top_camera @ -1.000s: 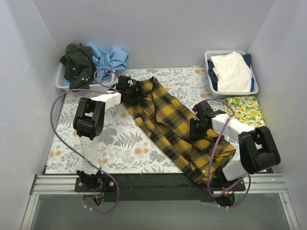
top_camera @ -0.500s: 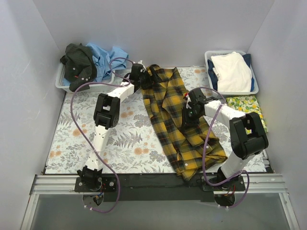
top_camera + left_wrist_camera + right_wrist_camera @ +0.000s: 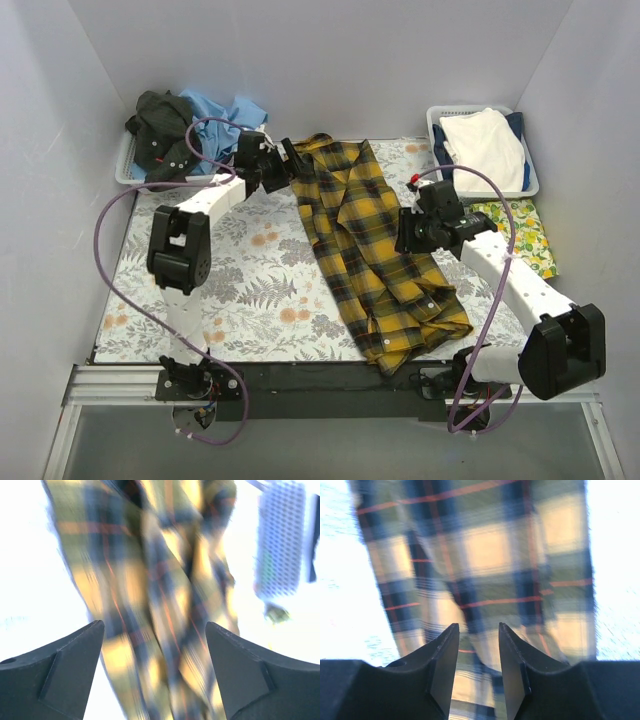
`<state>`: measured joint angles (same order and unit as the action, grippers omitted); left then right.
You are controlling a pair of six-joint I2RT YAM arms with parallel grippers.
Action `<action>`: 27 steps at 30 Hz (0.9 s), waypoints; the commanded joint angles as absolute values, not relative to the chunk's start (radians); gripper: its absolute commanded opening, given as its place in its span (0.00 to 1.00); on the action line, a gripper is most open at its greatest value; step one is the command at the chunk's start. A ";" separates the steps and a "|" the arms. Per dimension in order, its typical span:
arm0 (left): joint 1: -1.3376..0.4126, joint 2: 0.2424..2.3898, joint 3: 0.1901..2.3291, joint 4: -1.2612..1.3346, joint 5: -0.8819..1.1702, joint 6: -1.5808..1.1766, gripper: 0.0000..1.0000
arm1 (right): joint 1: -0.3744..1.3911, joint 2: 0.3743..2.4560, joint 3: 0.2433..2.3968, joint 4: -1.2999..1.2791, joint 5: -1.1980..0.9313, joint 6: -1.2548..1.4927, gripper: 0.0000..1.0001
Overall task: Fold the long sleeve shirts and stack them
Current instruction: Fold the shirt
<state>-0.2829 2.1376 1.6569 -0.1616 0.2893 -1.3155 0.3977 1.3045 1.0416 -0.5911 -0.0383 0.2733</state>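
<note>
1. White walls close in a surface (image 3: 230,290) under a grey floral cover. The plaid shirt (image 3: 375,250) lies lengthwise on it, from the far middle to the near right edge.
2. The left end effector (image 3: 287,163) is at the collar end. In its wrist view the fingers (image 3: 75,670) stand wide apart and hold nothing.
3. The right end effector (image 3: 405,240) is at the shirt's right edge. Its fingers (image 3: 442,670) are only a little apart, with plaid in the gap. Whether they pinch it, I cannot tell.
4. The near end of the shirt looks bunched. I think it is best to flatten it first: take one layer at each end and pull gently apart, then fold.
5. The other shirts (image 3: 185,125), dark and blue, wait in the far left basket (image 3: 125,175).
</note>
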 commanded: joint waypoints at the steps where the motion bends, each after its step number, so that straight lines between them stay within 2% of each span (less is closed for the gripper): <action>1: -0.327 1.858 1.436 -0.155 0.368 -1.312 0.82 | 0.376 1.270 0.967 -0.653 0.090 0.253 0.47; 5: -0.354 1.686 1.176 -0.153 0.310 -1.339 0.82 | 0.374 1.258 0.905 -0.670 0.061 0.232 0.48; 12: -0.356 1.427 0.976 -0.233 0.186 -1.351 0.83 | 0.393 1.353 0.779 -0.608 -0.103 0.186 0.47; 18: -0.356 1.341 0.954 -0.322 0.112 -1.318 0.83 | 0.443 1.466 0.680 -0.505 -0.175 0.225 0.46; 22: -0.356 1.309 0.956 -0.360 0.080 -1.319 0.84 | 0.569 1.532 0.627 -0.390 -0.244 0.311 0.43; 27: -0.356 1.298 0.962 -0.387 0.052 -1.322 0.84 | 0.779 1.695 0.774 -0.360 -0.259 0.394 0.43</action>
<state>-0.3580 1.3407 0.9615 -0.3420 0.1081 -1.3331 0.6266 1.5005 0.7731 -0.4511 -0.1761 0.3103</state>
